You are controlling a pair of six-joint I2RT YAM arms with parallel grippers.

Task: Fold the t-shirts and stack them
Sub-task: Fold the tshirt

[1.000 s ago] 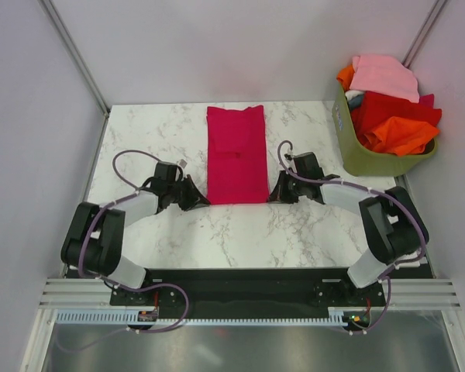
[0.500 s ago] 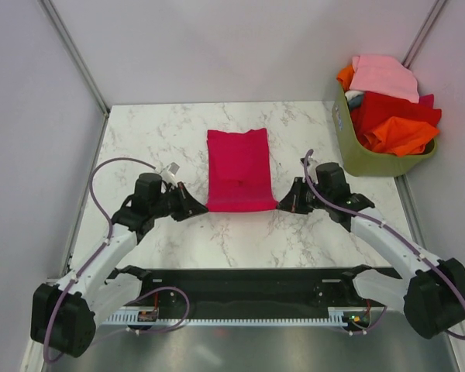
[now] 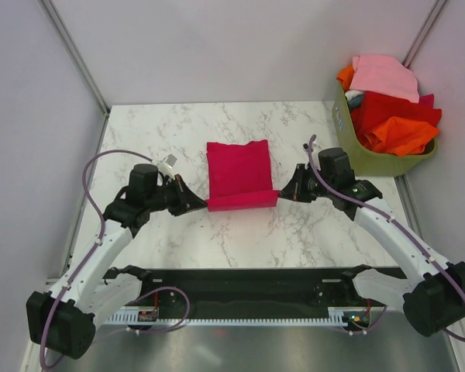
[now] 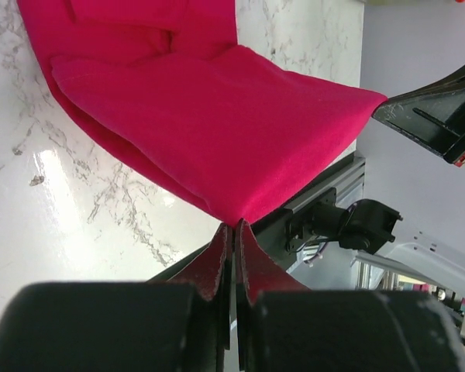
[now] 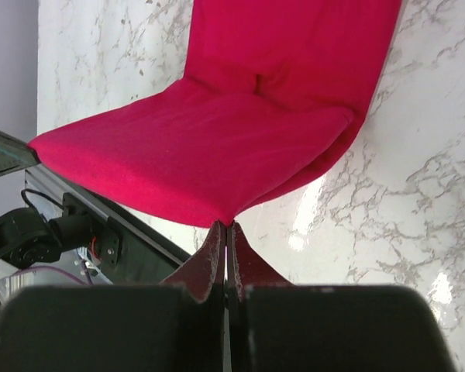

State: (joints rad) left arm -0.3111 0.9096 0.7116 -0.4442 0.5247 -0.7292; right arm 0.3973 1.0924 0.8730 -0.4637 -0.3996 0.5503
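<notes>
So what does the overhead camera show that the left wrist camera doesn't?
Only overhead: the green basket with the other t-shirts piled in it. Only the left wrist: up close, the left gripper shut on a corner of the crimson t-shirt, that edge held off the table. Both: the shirt's raised near end, and the right gripper at the opposite corner.
</notes>
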